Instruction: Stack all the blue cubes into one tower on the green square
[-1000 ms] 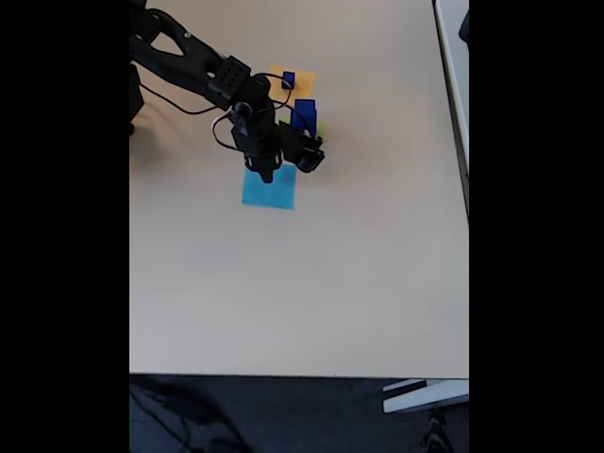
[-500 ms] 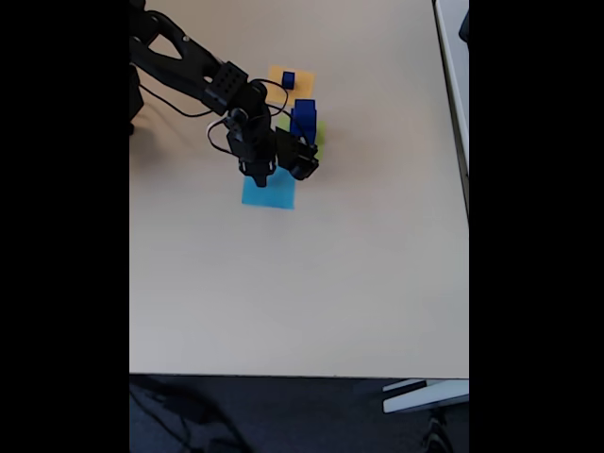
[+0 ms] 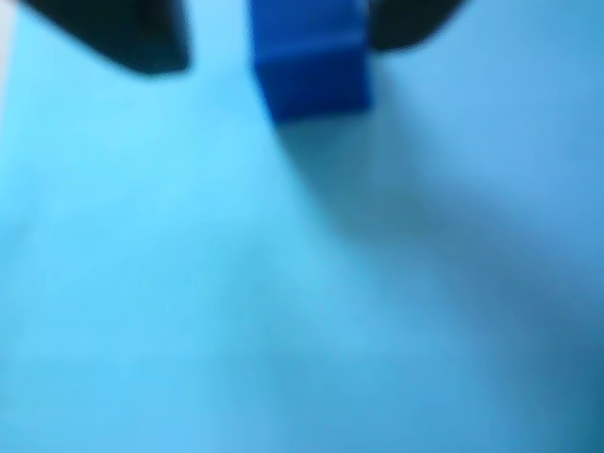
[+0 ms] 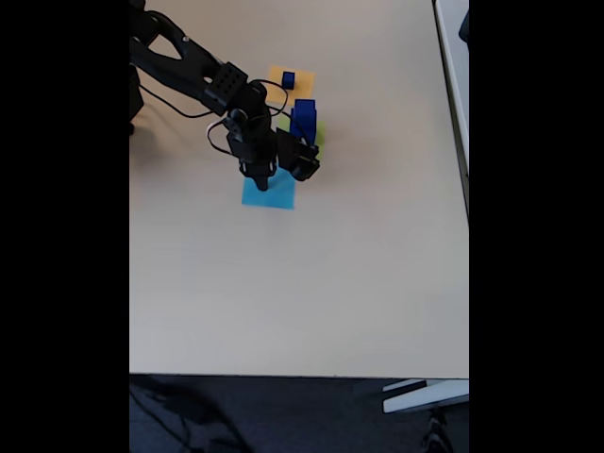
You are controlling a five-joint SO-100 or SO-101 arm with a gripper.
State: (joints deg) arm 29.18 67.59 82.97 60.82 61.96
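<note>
Below, the gripper [image 4: 265, 176] hangs over the light blue square's [image 4: 269, 194] far edge; in the wrist view its dark fingers [image 3: 123, 38] flank a small blue cube [image 3: 311, 61], contact unclear. A larger blue cube stands on the green square [image 4: 319, 134], toward the table's [image 4: 302, 283] far edge. Another tiny cube [image 4: 288, 80] sits on the orange-yellow square [image 4: 302, 77].

Wide bare table [image 4: 311, 283] below and right of the light blue square [image 4: 269, 194] in the fixed view. Crowded above: larger blue cube [image 4: 304, 119] on green square [image 4: 319, 132], small cube [image 4: 288, 80] on orange square [image 4: 300, 77], arm [image 4: 189, 71] crossing from upper left.
</note>
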